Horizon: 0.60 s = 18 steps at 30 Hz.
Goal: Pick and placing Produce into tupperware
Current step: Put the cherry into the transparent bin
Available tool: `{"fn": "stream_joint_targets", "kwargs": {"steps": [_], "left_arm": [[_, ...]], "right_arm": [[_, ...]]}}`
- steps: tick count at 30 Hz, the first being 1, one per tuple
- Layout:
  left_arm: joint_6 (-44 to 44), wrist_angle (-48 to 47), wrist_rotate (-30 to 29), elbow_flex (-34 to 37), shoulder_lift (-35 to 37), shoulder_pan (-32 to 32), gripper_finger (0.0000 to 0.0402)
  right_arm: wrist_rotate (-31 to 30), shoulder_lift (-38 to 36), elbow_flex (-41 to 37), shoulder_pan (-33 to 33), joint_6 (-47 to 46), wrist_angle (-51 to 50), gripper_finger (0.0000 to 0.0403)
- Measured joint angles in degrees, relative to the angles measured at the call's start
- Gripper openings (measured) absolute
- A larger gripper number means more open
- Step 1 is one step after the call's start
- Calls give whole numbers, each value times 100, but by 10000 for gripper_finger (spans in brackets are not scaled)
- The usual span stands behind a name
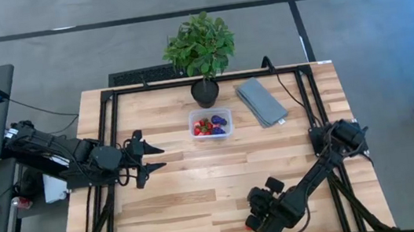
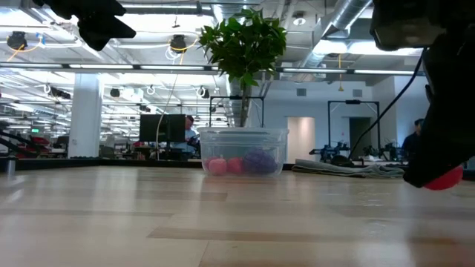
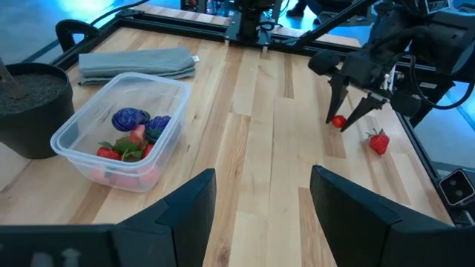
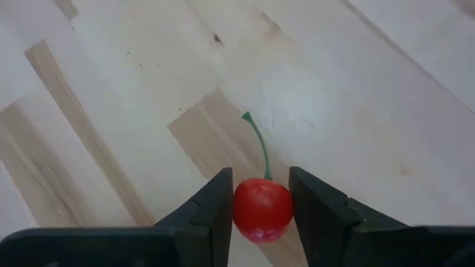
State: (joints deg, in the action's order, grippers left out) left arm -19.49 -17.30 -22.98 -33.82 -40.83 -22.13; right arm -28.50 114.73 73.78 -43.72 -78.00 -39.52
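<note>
The small red toy cherry (image 4: 261,209) with a thin green stem sat pinched between the two dark fingers of the right gripper (image 4: 261,211), which pressed against it on both sides, just above the pale wooden table (image 4: 356,89). In the high view that gripper (image 1: 260,214) was near the table's front edge, right of centre. Seen from the left wrist, the same gripper (image 3: 343,122) pointed downward with the red piece (image 3: 338,122) at its tips, and a red toy strawberry with a green top (image 3: 379,142) lay on the wood just beside it.

The small clear rectangular plastic tub with rounded corners (image 1: 191,118) stood towards the far middle of the table, well apart from the held cherry. It held red strawberries (image 3: 108,153) and dark purple grape bunches (image 3: 130,118). A black pot with a leafy green plant (image 1: 205,91) stood just beyond the tub, and a folded grey cloth (image 1: 260,101) lay to the tub's right.

The left gripper (image 1: 154,158) hovered at the left side of the table, its fingers spread wide and holding nothing.
</note>
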Motion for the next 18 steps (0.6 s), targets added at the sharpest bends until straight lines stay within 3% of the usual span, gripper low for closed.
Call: {"fn": "stream_joint_targets", "kwargs": {"steps": [11, 18], "left_arm": [[-4, 9, -2, 0, 1, 0, 210], [-7, 22, 1, 0, 1, -2, 210]], "right_arm": [[-583, -412, 7, 79, 1, -253, 153], [-1226, -829, 7, 130, 4, -394, 138]]}}
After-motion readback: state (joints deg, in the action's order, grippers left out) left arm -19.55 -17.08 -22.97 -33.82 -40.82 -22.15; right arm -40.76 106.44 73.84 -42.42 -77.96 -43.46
